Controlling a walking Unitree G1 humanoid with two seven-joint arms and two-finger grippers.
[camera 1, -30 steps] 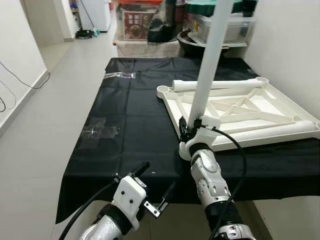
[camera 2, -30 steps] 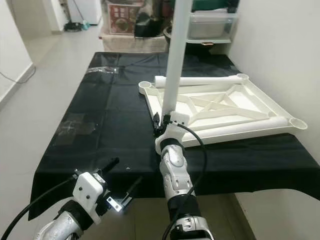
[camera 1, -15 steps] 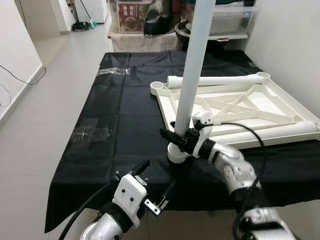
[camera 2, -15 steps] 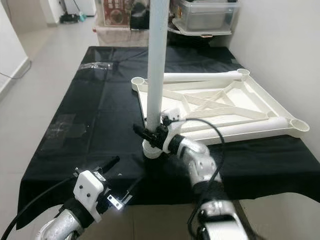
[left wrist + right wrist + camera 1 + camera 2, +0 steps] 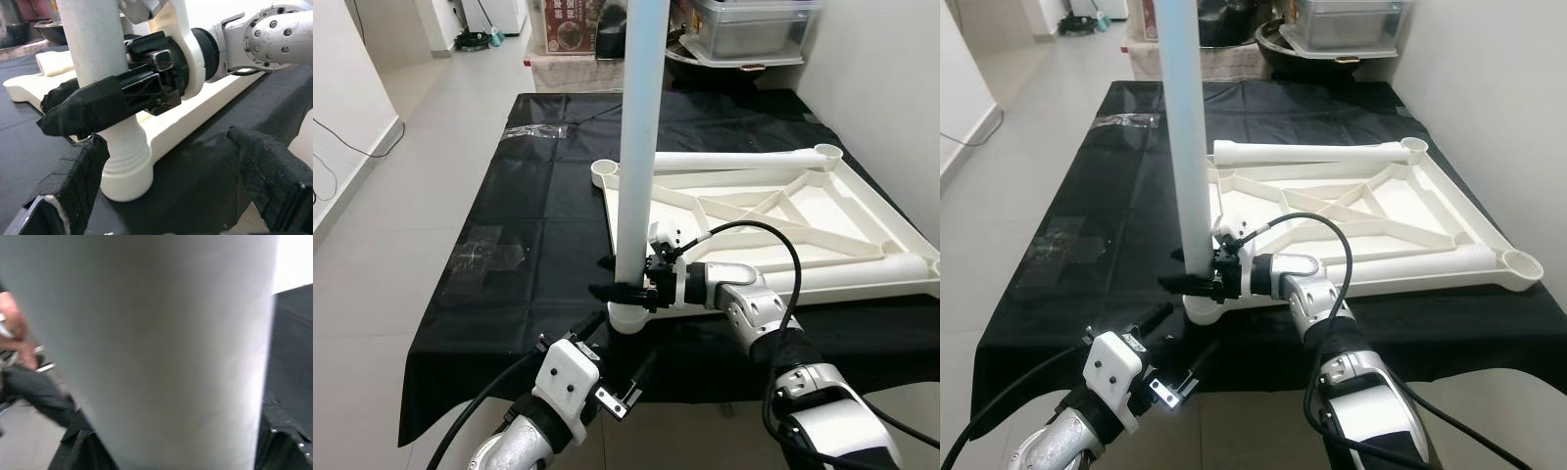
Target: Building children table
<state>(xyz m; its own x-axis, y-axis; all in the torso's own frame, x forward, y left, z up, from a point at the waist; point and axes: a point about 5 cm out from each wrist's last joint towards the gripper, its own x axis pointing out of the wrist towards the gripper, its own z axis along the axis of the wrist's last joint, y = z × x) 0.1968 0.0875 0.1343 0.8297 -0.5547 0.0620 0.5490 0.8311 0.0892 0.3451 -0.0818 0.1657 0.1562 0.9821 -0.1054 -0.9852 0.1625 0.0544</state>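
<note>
A home's tiled hallway (image 5: 431, 127) is running past a black-clothed table (image 5: 548, 225); storage boxes (image 5: 749, 29) and a mop (image 5: 475, 39) are sitting beyond the table's far edge.

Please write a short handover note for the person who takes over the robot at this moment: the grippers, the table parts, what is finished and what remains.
Right gripper: shut on the upright white leg, low down, just above the near-left corner socket of the upturned tabletop.
Left gripper: open, holding nothing, just over the near edge of the black cloth, pointing toward that socket.
Loose legs: one lies along the far side of the tabletop, one along the near side.
Done: first leg stands in its socket; whether it is fully seated cannot be told.
Left: the other legs, then turning the table over.
</note>
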